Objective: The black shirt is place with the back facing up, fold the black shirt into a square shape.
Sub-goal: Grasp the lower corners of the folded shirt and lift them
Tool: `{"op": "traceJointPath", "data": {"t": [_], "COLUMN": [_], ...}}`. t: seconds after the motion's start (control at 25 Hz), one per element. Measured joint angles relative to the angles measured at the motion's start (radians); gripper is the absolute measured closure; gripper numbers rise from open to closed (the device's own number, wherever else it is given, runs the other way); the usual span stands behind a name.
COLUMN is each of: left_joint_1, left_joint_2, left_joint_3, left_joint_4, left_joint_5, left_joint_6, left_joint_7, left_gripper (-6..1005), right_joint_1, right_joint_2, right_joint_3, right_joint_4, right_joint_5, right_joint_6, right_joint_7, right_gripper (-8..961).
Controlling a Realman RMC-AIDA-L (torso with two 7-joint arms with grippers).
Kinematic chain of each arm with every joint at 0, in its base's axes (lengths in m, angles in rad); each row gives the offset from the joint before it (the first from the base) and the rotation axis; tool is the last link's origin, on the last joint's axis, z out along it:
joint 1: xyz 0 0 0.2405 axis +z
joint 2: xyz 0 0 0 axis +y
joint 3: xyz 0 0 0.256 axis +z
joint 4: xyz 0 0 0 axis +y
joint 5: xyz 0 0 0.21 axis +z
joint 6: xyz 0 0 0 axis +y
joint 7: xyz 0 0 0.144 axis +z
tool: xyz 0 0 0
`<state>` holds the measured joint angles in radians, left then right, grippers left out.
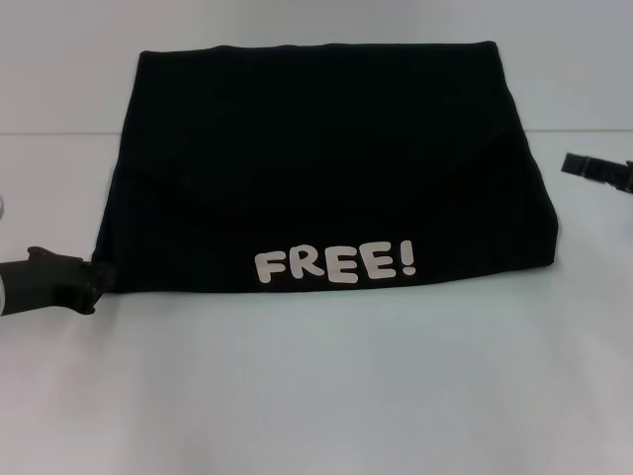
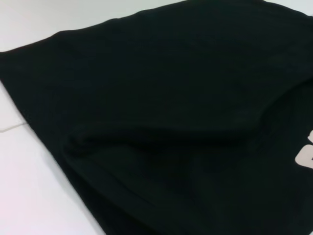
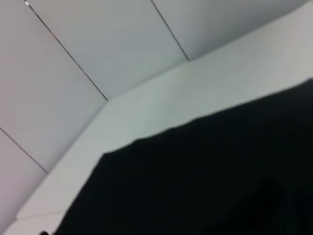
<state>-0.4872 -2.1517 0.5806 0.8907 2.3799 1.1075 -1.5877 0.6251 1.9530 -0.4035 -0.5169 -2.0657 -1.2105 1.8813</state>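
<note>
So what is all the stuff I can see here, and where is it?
black shirt: one, black, folded into a blocky shape in the middle of the table.
FREE! print: one, white letters, on the shirt's near edge.
table: one, white, under everything.
left pincer: one, black, at the shirt's near left corner.
right pincer: one, black, off to the shirt's right side, apart from it.

A plain white table (image 1: 316, 396) fills the scene, backed by pale wall panels (image 3: 73, 44) with thin dark seams.
</note>
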Motion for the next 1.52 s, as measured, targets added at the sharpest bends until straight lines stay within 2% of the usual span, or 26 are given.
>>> {"op": "traceJointPath", "data": {"t": [0.2,0.44,0.64,0.96,1.28,1.52], "left_joint_1": [0.000,0.001,0.000,0.000,-0.004,-0.008], "left_joint_2": [0.001,0.001,0.001,0.001,0.001,0.002], "left_joint_3": [0.001,0.006,0.008,0.005,0.004,0.004], "left_joint_4": [0.005,0.008,0.008,0.008,0.006,0.004], "left_joint_5": [0.002,0.002,0.002,0.001,0.001,0.001], "left_joint_6": [0.003,0.005,0.005,0.005,0.001,0.002], "left_joint_7": [0.000,-0.001,0.001,0.003,0.002,0.002], "left_gripper": [974,974,974,974,973,973], "right_joint_1": [-0.016,-0.012,0.016,0.054,0.085,0.088], "right_joint_2": [-0.023,-0.025,-0.006,0.049,0.067,0.071], "right_joint_3": [-0.009,-0.016,-0.067,-0.162,-0.217,-0.220], "right_joint_4": [0.001,0.001,0.011,0.025,0.065,0.067], "right_joint_5": [-0.054,-0.129,-0.166,-0.178,-0.178,-0.179], "right_joint_6": [0.000,0.029,0.093,0.270,0.320,0.321], "right_joint_7": [0.065,0.088,0.097,0.126,0.126,0.126], "right_gripper": [379,392,403,421,438,451]}}
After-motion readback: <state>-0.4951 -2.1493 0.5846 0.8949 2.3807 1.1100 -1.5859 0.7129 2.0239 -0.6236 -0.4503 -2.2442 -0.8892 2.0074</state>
